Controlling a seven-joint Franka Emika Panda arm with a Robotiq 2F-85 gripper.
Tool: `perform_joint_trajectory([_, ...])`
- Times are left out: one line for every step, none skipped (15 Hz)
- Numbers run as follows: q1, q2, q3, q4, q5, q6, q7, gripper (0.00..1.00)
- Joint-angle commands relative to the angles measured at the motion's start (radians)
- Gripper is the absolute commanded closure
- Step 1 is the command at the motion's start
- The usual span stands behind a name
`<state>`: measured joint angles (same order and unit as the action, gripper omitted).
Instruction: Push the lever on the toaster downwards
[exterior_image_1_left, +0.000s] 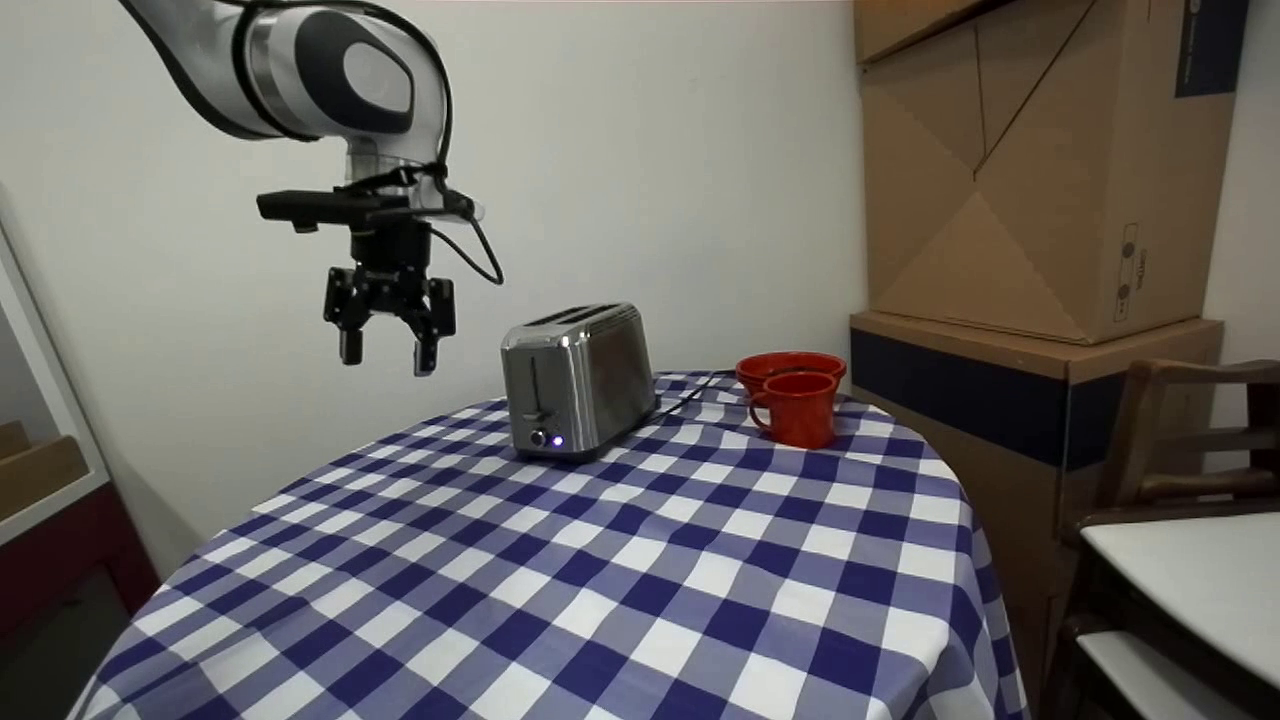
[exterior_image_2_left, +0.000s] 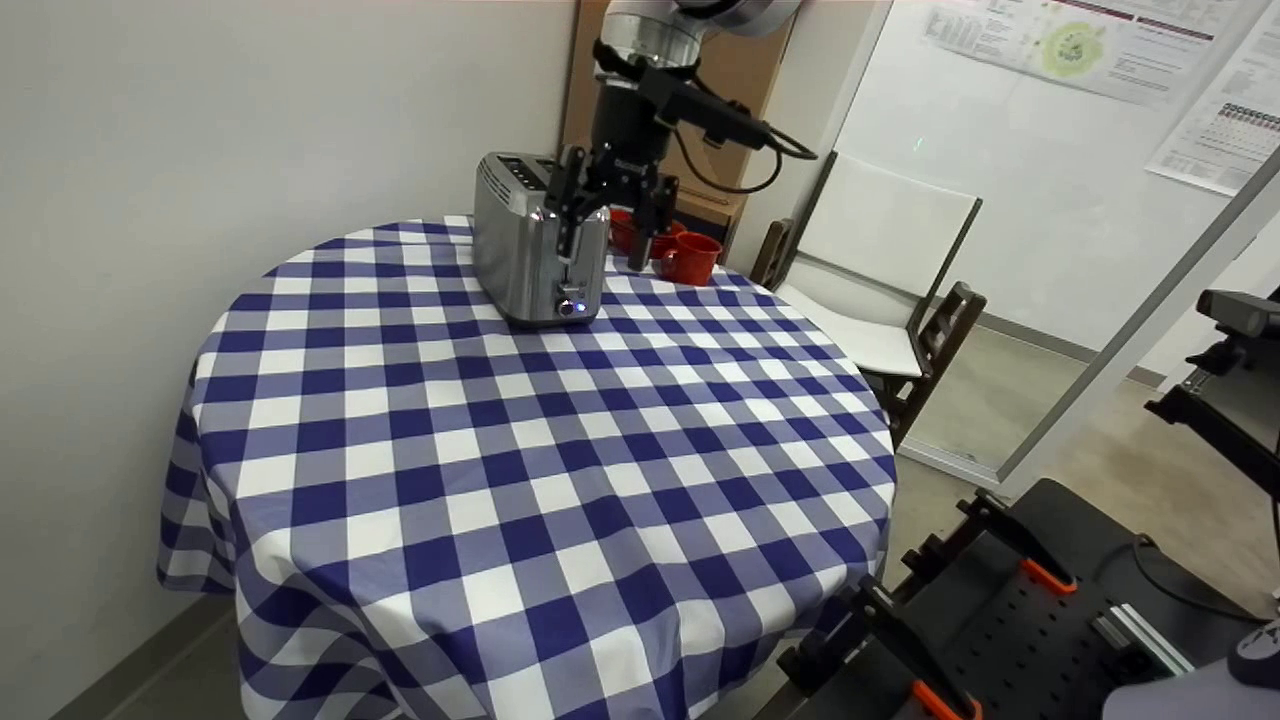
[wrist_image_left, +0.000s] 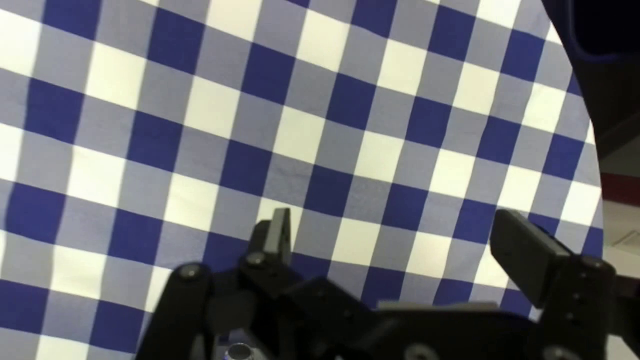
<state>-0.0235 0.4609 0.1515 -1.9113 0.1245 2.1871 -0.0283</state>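
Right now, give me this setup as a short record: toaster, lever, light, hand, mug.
Toaster: silver, upright on a blue-and-white checked tablecloth
Lever: low in its vertical slot, just above the knob
Light: lit, beside the knob
Hand: open, empty, raised, apart from the toaster
Mug: red, in front of a red bowl in an exterior view

Open air separates pincer (exterior_image_1_left: 388, 365) from lever (exterior_image_1_left: 535, 416); a mug (exterior_image_1_left: 803, 412) flanks the toaster (exterior_image_1_left: 615, 380).

Toaster (exterior_image_1_left: 580, 385) and mug (exterior_image_1_left: 803, 412) on tablecloth (exterior_image_1_left: 600, 570)

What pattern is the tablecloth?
The tablecloth is checked blue, grey and white, clearest in the wrist view.
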Motion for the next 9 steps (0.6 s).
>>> perform_joint_trajectory([0.056, -0.185, -0.067, -0.164, -0.106, -0.027, 0.038, 0.00])
perform_joint_trajectory([0.066, -0.225, -0.078, -0.198, -0.143, -0.022, 0.053, 0.00])
perform_joint_trajectory([0.075, -0.261, -0.087, -0.229, -0.180, -0.014, 0.070, 0.00])
perform_joint_trajectory([0.081, -0.300, -0.094, -0.265, -0.215, 0.002, 0.090, 0.00])
perform_joint_trajectory([0.088, -0.342, -0.100, -0.300, -0.250, 0.023, 0.123, 0.00])
perform_joint_trajectory([0.090, -0.380, -0.105, -0.335, -0.268, 0.059, 0.169, 0.00])
perform_joint_trajectory([0.090, -0.411, -0.105, -0.360, -0.274, 0.076, 0.203, 0.00])
perform_joint_trajectory([0.079, -0.314, -0.095, -0.264, -0.236, 0.023, 0.134, 0.00])
perform_joint_trajectory([0.080, -0.347, -0.096, -0.293, -0.245, 0.038, 0.158, 0.00])
